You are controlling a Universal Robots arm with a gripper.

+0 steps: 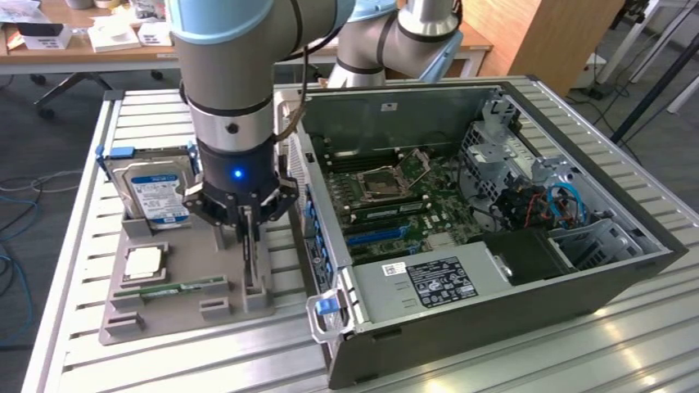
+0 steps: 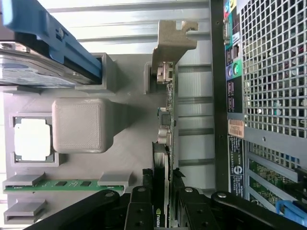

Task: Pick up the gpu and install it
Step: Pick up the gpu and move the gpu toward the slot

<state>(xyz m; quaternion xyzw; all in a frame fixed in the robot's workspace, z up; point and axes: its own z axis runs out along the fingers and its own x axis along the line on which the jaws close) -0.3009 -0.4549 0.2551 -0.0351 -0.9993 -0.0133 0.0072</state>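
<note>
In the exterior view's lower left, the gripper [image 1: 251, 229] stands over the grey holder [image 1: 186, 250], jaws drawn in narrow and clamped on both faces of the gpu [image 1: 258, 266]. The card stands on edge in its slot, leaving its faces free to grasp. The open computer case [image 1: 459, 344] lies just beside, centre-right.
</note>
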